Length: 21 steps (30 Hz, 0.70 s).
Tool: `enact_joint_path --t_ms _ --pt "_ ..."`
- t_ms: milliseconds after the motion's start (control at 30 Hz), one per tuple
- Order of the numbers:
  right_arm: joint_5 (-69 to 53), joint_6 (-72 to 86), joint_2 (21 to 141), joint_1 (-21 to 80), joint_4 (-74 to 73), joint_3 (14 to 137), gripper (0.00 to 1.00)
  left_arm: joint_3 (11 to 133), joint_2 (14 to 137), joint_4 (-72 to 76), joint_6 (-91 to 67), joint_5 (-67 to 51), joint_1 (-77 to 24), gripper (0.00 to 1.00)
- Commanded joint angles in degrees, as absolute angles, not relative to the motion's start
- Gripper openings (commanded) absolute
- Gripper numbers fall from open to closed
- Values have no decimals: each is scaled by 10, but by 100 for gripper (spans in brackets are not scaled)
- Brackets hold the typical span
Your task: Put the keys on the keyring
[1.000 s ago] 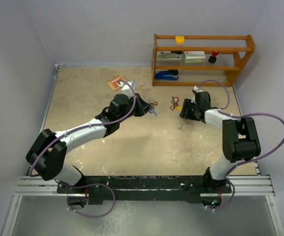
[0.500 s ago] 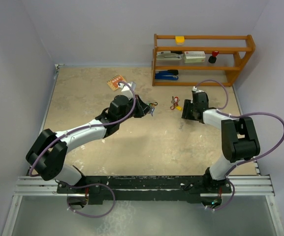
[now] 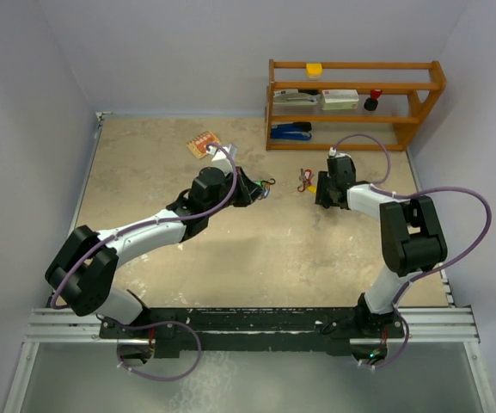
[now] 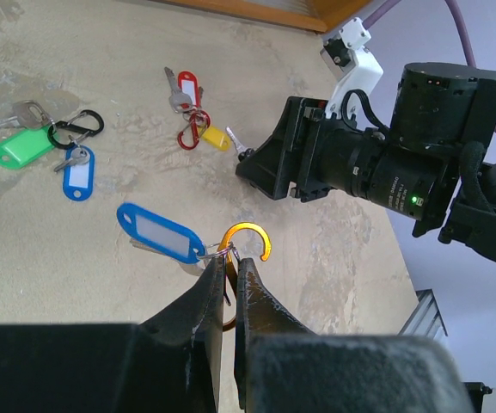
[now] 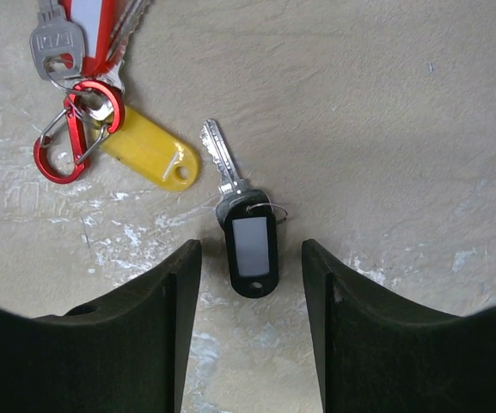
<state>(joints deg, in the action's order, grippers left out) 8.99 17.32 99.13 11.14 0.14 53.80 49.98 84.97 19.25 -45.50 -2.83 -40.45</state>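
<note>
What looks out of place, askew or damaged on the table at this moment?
Nothing stands out. The left end effector is shut on an orange hook, a blue-tagged key right beside it. The open right end effector frames a black-tagged key lying flat on the table. No damage shows.

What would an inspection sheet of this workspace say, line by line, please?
Surface: beige mottled table top.
Job's things: black-tagged key lying flat; orange ring carrying a blue tag; red clip with yellow tag; black clip with green tag.
Clutter: orange packet near the far edge.
Grippers: left gripper shut on the orange ring; right gripper open, one finger each side of the black-tagged key, not touching it.
Cables: purple cables loop above both arms.
Surroundings: wooden shelf holding office items; pale walls.
</note>
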Motion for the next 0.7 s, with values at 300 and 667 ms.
enact_joint_path --t_ms 300,667 --pt "151 169 1007 134 -45 565 42 498 839 230 -460 -39 -395 0" --pt "149 182 998 134 -43 557 28 493 835 230 -461 -39 -392 0"
